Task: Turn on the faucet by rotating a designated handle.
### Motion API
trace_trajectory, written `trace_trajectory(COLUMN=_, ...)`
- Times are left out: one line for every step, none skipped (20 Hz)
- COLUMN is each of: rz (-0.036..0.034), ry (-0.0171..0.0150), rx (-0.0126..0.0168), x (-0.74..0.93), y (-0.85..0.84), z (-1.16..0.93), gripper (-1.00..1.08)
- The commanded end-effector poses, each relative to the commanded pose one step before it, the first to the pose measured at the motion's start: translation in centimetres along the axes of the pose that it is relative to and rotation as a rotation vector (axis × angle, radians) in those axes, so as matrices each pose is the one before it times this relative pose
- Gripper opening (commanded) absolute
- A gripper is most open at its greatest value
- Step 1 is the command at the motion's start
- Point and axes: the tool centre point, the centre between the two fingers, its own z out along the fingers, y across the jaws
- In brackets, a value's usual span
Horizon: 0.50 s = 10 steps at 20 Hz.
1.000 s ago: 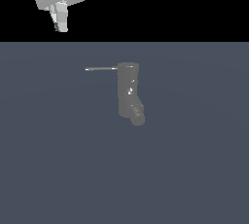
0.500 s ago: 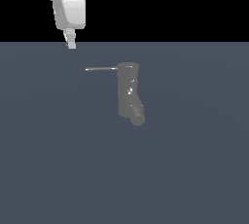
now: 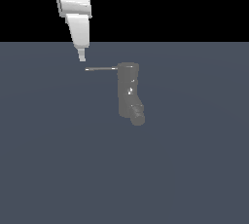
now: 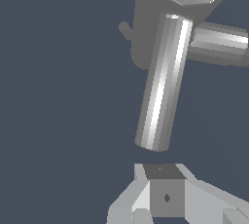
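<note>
Since a second ago the arm has come down and swung toward the exterior view's right, so that the pincer (image 3: 81, 58), then high near the upper edge, now hangs with its tip just above and slightly to the exterior view's left of the handle's free end; the faucet itself has not shifted; the upper arm is cut off by the frame's top edge, and in the exterior view the pincer tapers to one pale point with no gap to be seen, so whether its jaws stand wide or narrow I cannot tell; in the wrist view only the pincer's grey base blocks show at the frame's edge, and they settle nothing either; the faucet (image 3: 129, 91) stands upright near the middle of the flat blue-grey surface (image 3: 58, 169), its long axis vertical, with the stubby spout (image 3: 137, 116) angling down toward the exterior view's right at its lower end; the handle (image 3: 102, 68) is a thin rod lying level, its long axis running sideways from the faucet's top toward the exterior view's left, with a lighter tip; in the wrist view the handle (image 4: 163, 84) appears as a thick shiny cylinder whose free end lies just beside the pincer base, apart from it, while the faucet's body is partly cut off by the frame.
</note>
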Motion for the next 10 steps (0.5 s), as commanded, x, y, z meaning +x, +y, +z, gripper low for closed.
trace_trajectory(rz=0.04685, ry=0.00423, rx=-0.00238, x=0.778, y=-1.130, z=0.994, gripper=-1.00)
trace_trajectory(rz=0.01658, ry=0.00115, rx=-0.00108, x=0.276, y=-0.403, z=0.352, gripper=-1.00)
trace_trajectory(rz=0.01573, ry=0.00107, rx=-0.00102, x=0.262, y=-0.384, z=0.332, gripper=-1.00)
trace_trajectory(rz=0.01483, ry=0.00097, rx=-0.00095, x=0.248, y=-0.362, z=0.311, gripper=-1.00)
trace_trajectory(rz=0.01386, ry=0.00086, rx=-0.00087, x=0.232, y=-0.339, z=0.288, gripper=-1.00)
trace_trajectory(rz=0.01282, ry=0.00074, rx=-0.00079, x=0.215, y=-0.315, z=0.264, gripper=-1.00)
trace_trajectory(rz=0.01170, ry=0.00062, rx=-0.00071, x=0.197, y=-0.288, z=0.238, gripper=-1.00)
trace_trajectory(rz=0.01053, ry=0.00051, rx=-0.00063, x=0.178, y=-0.260, z=0.212, gripper=-1.00)
trace_trajectory(rz=0.00928, ry=0.00041, rx=-0.00055, x=0.157, y=-0.230, z=0.184, gripper=-1.00)
trace_trajectory(rz=0.00803, ry=0.00031, rx=-0.00046, x=0.137, y=-0.199, z=0.158, gripper=-1.00)
